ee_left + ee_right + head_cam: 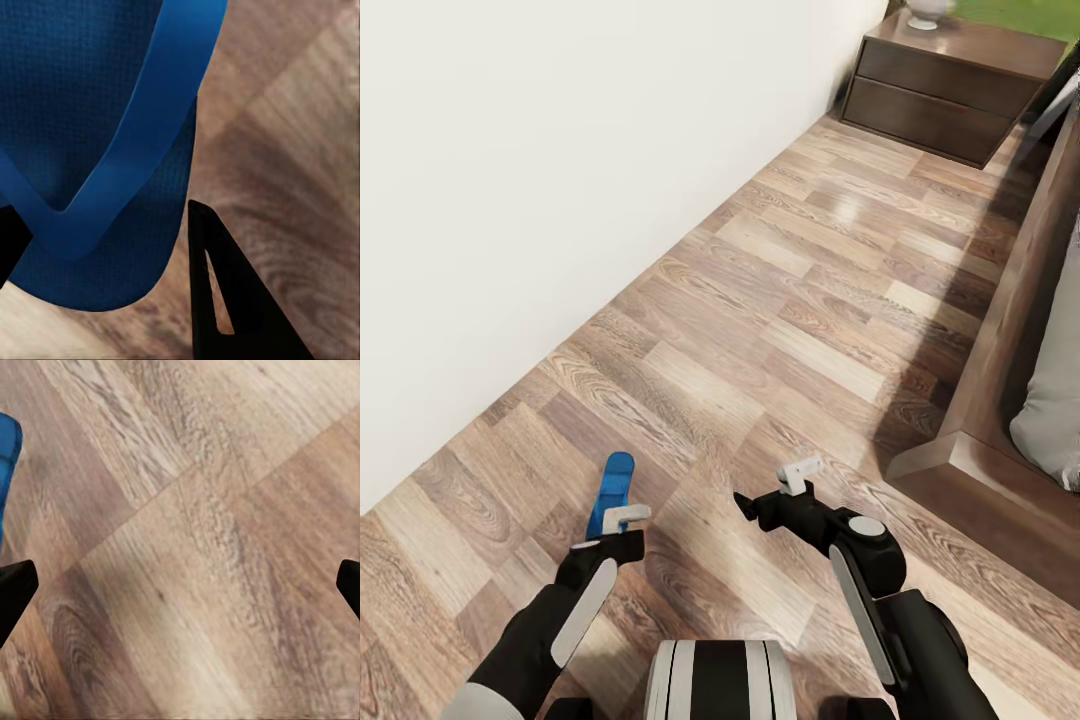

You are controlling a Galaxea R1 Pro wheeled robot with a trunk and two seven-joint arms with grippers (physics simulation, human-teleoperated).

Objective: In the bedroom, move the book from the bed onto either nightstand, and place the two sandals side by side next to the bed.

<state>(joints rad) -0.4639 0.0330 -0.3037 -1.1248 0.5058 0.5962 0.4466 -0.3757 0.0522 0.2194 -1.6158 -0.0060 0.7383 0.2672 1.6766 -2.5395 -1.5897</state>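
A wood-plank floor [760, 330] in mixed brown and tan boards runs between a plain white wall [540, 180] on the left and the dark wooden frame of the bed [1000, 330] on the right, where a pale grey mattress [1055, 400] edge shows above the frame. At the far end, against the wall, stands the dark-brown nightstand [945, 95] with two drawers and the white base of a lamp [927, 12] on top; a strip of green grass shows beyond it. Light falls across the boards near the bed frame, leaving a shadow along its side. Low in the head view, the left end effector [622, 527] is open over a blue sandal [611, 492], the sole lying on the floor; the left wrist view shows the sandal's textured sole and strap [142, 142] close up beside one dark finger [225, 300]. The right end effector [770, 488] is spread wide and holds nothing, with bare planks between its fingertips [15, 592] in the right wrist view, where a sliver of blue sits at the edge.
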